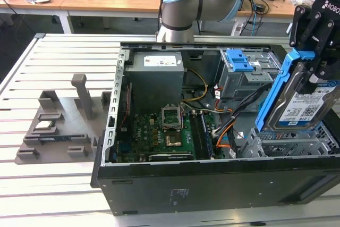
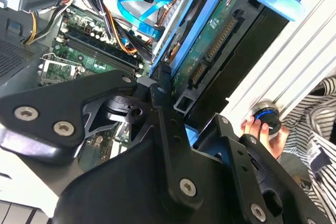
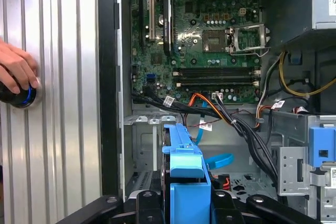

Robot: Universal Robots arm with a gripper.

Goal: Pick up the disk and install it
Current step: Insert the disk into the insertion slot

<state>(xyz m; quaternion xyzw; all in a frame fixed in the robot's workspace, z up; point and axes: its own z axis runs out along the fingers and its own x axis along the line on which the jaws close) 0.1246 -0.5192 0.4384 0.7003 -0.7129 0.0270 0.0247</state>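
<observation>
Now I am holding the disk (image 1: pixel 300 102) up on its edge in my gripper (image 1: pixel 311 51), whose black fingers are squeezing tight on the disk's two flat faces. The disk is hanging over the metal drive cage (image 1: pixel 289 142) at the corner of the open computer case (image 1: pixel 175 187), on the exterior view's right. It is not sitting in the cage yet.

I am thinking about what could go wrong. The disk is leaning a little, so a corner could be catching on the cage's thin metal edge and jamming. A bunch of orange and black cables (image 1: pixel 226 131) is lying just beside the cage, and the disk could be pinching them on the way in. My hold is only on the disk's flat faces, which could be slipping.

The disk is flat and silver with a white-and-blue label, and in the second wrist view its other side is showing a green board (image 2: pixel 210 43). In the first wrist view the blue frame (image 3: pixel 184 156) is looking smooth and shiny. The motherboard (image 1: pixel 164 134) is green and bumpy with little parts. The table (image 1: pixel 53 184) is made of long grey ribbed metal strips. In the first wrist view, a person's hand (image 3: pixel 16 69) is resting on a round blue-ringed button (image 3: pixel 20 97) on the table.
</observation>
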